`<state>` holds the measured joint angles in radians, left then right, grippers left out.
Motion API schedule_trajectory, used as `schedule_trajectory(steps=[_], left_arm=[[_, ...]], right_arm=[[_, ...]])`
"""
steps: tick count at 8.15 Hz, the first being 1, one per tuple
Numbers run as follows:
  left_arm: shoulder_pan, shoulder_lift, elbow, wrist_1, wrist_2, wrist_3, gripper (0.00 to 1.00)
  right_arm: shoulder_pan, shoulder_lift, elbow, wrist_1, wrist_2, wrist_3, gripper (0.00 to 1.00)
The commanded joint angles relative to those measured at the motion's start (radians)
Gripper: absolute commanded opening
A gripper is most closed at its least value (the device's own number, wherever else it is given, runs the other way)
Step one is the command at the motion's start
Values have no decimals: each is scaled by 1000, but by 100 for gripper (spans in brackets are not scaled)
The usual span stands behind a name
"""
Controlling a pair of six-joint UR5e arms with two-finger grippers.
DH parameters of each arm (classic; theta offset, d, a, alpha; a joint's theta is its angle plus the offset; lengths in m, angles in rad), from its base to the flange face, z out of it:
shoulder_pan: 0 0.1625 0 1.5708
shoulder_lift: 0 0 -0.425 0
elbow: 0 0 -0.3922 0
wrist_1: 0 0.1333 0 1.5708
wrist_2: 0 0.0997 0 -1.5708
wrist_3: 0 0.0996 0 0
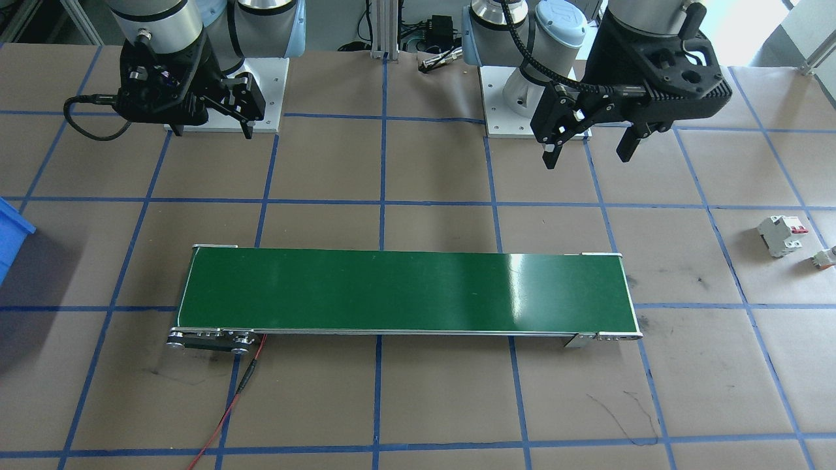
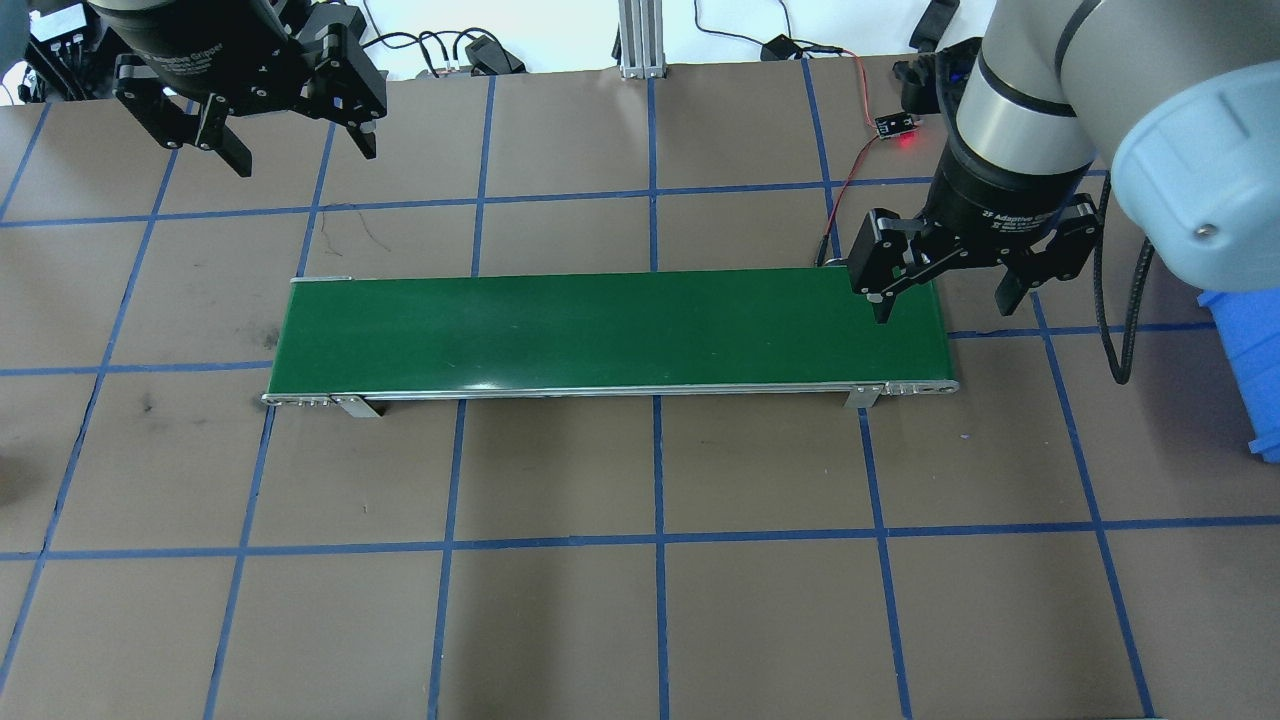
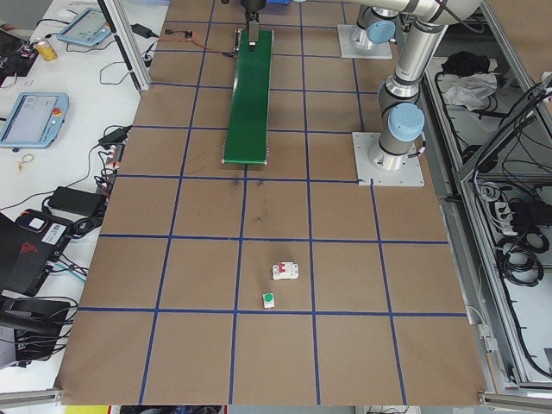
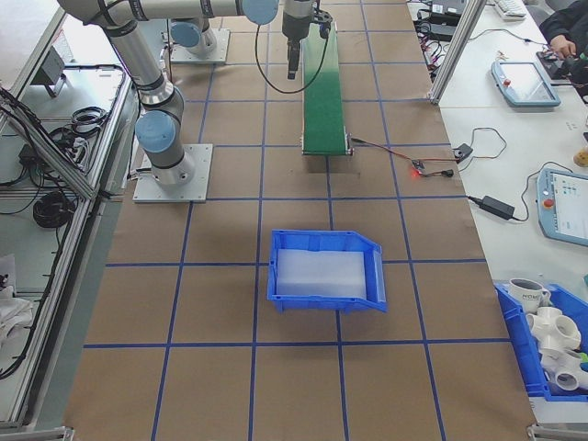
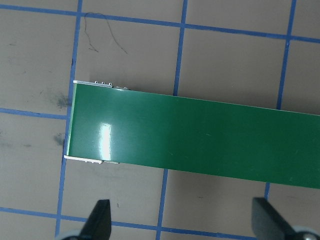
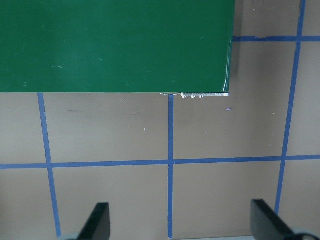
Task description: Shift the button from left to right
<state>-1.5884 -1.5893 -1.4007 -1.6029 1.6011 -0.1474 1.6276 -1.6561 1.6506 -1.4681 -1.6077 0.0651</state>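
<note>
Fingers on the left gripper [image 1: 588, 145] and right gripper [image 2: 945, 300] are both spread and empty, while the button [image 3: 268, 299] sits on the bench's far left beside a breaker [image 3: 285, 272]; looks light and rigid, so I'd pinch its boxy sides.

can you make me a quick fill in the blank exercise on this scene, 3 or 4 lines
1. The button sits on the table beside a white circuit breaker with ____ levers.
2. The conveyor belt has ____ lying on it.
3. The left end effector has its fingers ____.
4. The right end effector hangs over the end of the belt nearest the ____ bin.

Missing words: red; nothing; open; blue
</note>
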Motion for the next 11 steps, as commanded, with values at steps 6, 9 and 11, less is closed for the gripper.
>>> schedule_trajectory(steps=[6,9,11], left_arm=[[100,22,8,-44,17,251,100],[437,-14,3,-51,17,460,100],[600,-52,11,-57,20,775,100]], right_arm=[[0,1,0,-6,-9,-5,100],[0,-1,0,-6,-9,-4,100],[0,1,0,-6,-3,-2,100]])
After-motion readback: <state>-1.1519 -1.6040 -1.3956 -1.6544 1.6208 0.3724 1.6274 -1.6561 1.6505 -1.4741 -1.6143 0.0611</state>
